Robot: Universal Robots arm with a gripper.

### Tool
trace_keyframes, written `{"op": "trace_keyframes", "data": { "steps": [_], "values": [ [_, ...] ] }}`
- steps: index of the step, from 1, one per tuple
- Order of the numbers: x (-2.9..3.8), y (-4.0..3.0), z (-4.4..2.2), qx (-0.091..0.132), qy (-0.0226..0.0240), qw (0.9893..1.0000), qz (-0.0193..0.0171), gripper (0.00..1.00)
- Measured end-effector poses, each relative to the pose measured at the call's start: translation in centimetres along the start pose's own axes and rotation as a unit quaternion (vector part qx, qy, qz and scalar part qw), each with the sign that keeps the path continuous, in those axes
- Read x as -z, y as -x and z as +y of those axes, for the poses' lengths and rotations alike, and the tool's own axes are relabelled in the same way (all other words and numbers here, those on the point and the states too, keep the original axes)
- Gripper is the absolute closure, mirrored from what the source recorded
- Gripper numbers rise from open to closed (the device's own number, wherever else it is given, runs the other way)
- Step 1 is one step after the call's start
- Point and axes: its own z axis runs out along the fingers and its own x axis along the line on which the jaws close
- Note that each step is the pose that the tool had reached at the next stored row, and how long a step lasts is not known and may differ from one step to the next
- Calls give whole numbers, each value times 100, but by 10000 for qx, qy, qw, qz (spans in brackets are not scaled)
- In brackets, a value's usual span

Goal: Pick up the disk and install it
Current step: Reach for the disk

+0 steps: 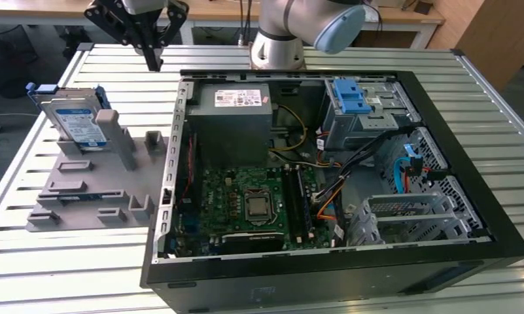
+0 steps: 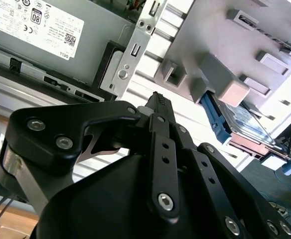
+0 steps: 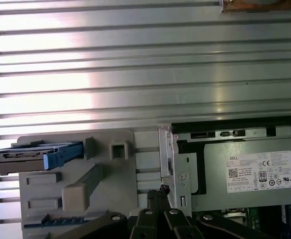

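Now, gripper [image 1: 154, 63]: one, fingers clenched together, nothing held, over the table [image 1: 34, 261] near the case corner.
Disk [image 1: 80, 124]: one, leaning in the grey rack [image 1: 87, 190], well apart from the gripper.
Case [image 1: 331, 275]: one, open, beside the rack.

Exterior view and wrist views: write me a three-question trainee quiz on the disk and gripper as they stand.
1. True or false: the gripper holds the disk.
2. In the exterior view, on which side of the computer case is the disk?
3. The disk stands: A) in the grey holder; B) inside the computer case; C) in the gripper.
Key: 1 false; 2 the exterior view's left; 3 A.
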Motion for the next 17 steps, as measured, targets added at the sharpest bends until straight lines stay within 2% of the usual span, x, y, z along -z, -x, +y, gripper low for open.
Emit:
{"op": "trace_keyframes", "data": {
  "steps": [17],
  "values": [
    [-1,-193,57,0,0,10000,1,89]
  ]
}}
